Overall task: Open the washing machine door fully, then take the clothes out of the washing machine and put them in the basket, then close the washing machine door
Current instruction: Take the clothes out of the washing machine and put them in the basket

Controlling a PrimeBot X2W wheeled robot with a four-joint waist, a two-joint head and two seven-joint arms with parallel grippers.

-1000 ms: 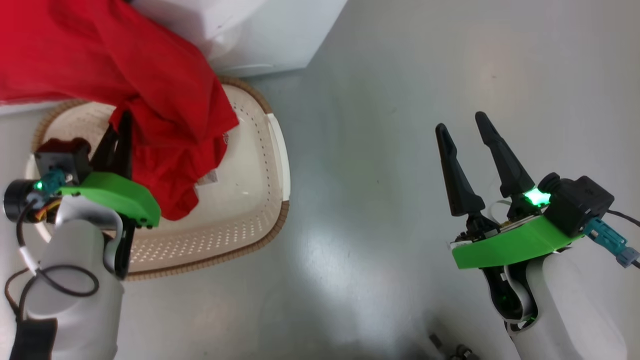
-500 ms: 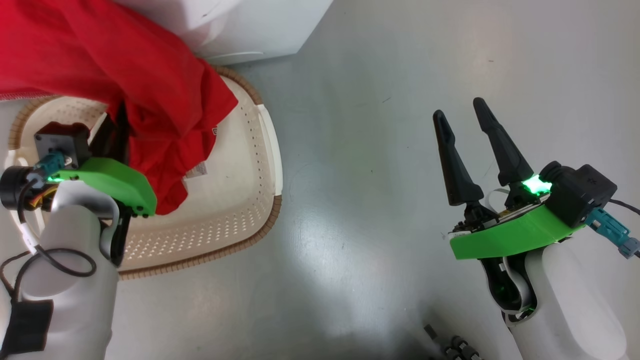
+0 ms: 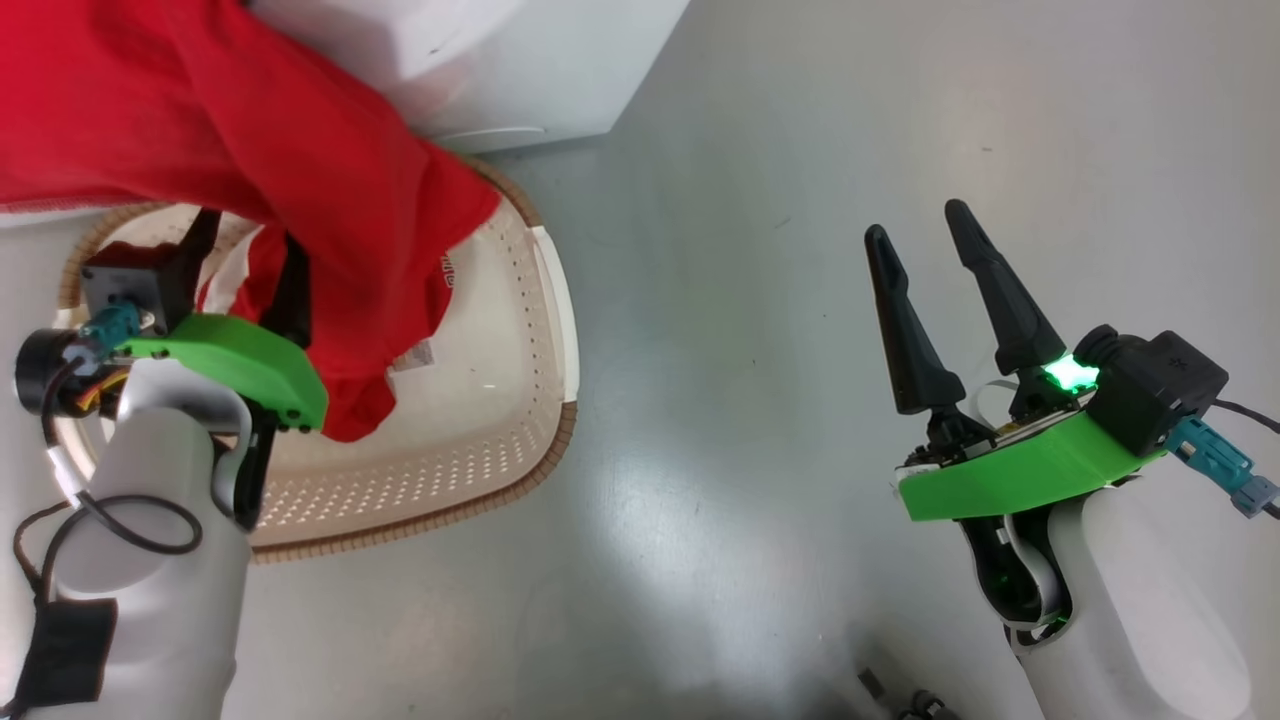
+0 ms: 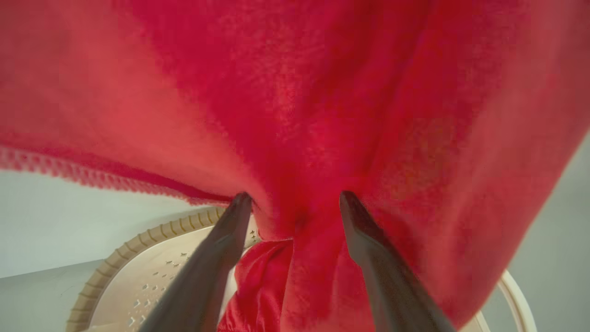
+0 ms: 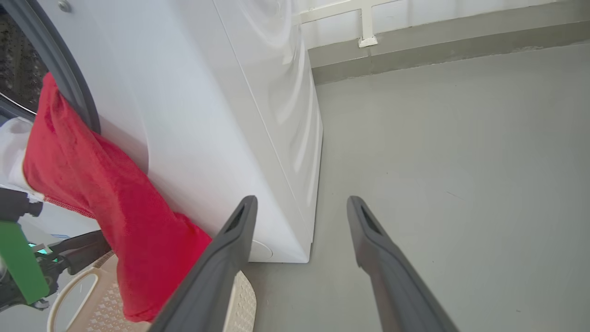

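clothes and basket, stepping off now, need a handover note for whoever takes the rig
Left end effector: open, red clothes bunched between its fingers, over the basket.
Right end effector: open, holding nothing, above the floor.
Clothes hang from the washing machine opening, lower end in the basket.
Done: door open, clothes partly out.
To do: pull the rest out, drop it in, close the door.

Glossy grey floor (image 3: 800, 150) meets a pale wall (image 5: 438, 14).
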